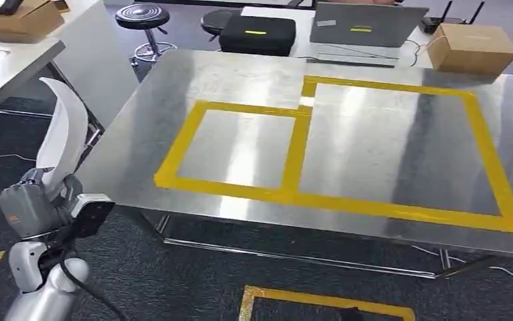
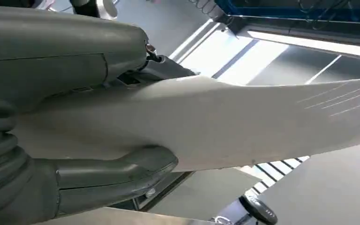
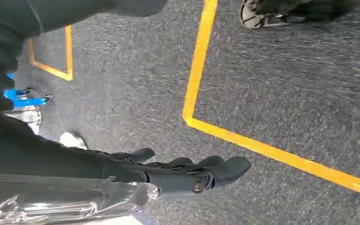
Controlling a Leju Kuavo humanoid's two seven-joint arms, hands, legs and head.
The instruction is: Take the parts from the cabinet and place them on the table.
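Metal table point(image 1: 374, 127): a large sheet-metal surface occupying the centre of the head view, marked with yellow tape point(image 1: 293, 150) into two adjoining rectangles, the smaller toward the robot's left and the larger toward its right.

Grey carpet floor point(image 1: 193, 281): extends beneath and in front of the table and carries further yellow tape outlines, which also appear in the right wrist view.

Background furniture: a second table behind the metal one bears a black case point(image 1: 257, 35), an open grey laptop point(image 1: 364, 27) and a cardboard box point(image 1: 471, 47); two black stools point(image 1: 145, 20) stand near it. Another cardboard box point(image 1: 19, 17) rests on a white bench at the far left.

White part point(image 1: 63, 137): a long, curved, smooth white panel, held upright beside the table's left edge and not over its surface. In the left wrist view the white part runs across the frame.

Left hand point(image 2: 98, 131): grips the white part near its lower end, the thick grey thumb point(image 2: 121, 176) pressed against one face and the fingers closed against the other.

Right hand point(image 3: 182, 173): hangs toward the carpet holding nothing, its dark fingers point(image 3: 225, 166) extended and lying close together, slightly curved.
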